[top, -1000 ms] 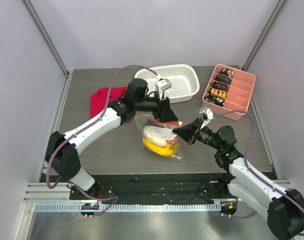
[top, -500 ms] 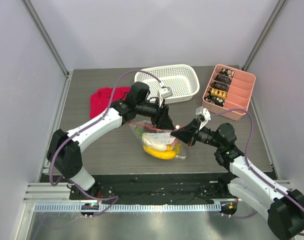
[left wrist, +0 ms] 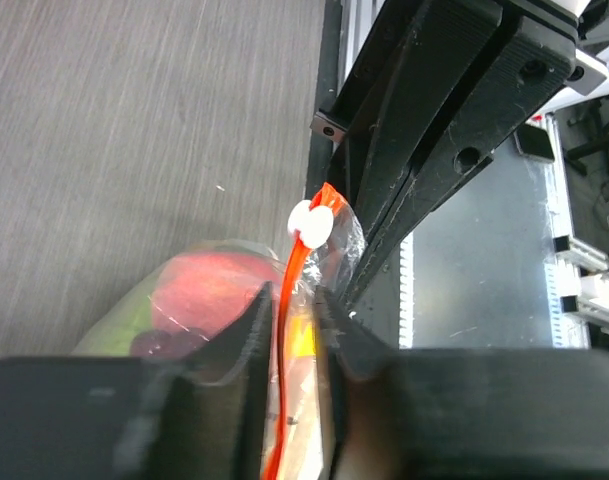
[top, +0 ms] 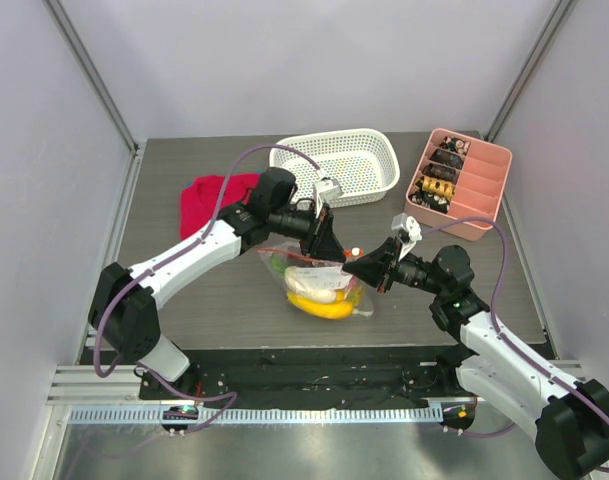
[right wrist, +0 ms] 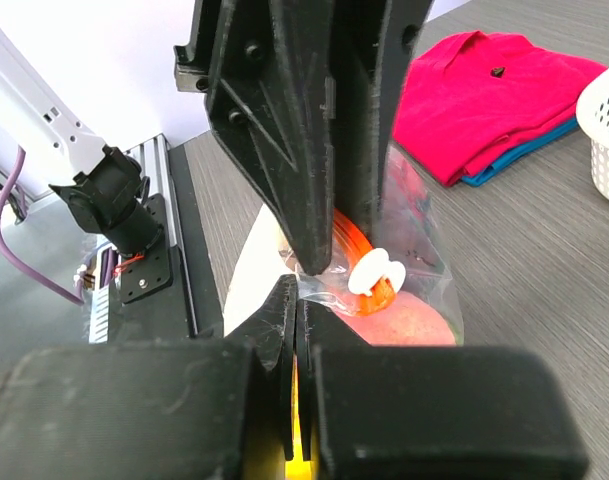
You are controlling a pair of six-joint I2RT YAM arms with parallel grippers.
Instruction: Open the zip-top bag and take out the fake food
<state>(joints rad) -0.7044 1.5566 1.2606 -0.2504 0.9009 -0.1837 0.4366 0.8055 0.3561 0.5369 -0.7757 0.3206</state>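
Observation:
The clear zip-top bag [top: 306,270] sits at the table's near middle, held up by its orange-red zipper strip [left wrist: 287,290]. The white slider [left wrist: 312,222] is at the strip's end and also shows in the right wrist view [right wrist: 374,272]. Inside lie a yellow banana [top: 324,305], a white piece [top: 314,283], a green piece [top: 277,264] and a pink-red fruit [left wrist: 214,290]. My left gripper [top: 329,247] is closing on the strip behind the slider, seen close up in the left wrist view [left wrist: 289,310]. My right gripper [top: 356,266] is shut on the bag's clear corner flap beside the slider, seen close up in the right wrist view [right wrist: 296,300].
A white perforated basket [top: 339,165] stands at the back middle. A pink divided tray [top: 479,190] with dark brown pieces is at the back right. A folded red cloth [top: 209,200] lies at the back left, also in the right wrist view [right wrist: 504,100].
Both grippers and the bag have shifted slightly toward the near edge and left. Both grippers stay at the bag's top.

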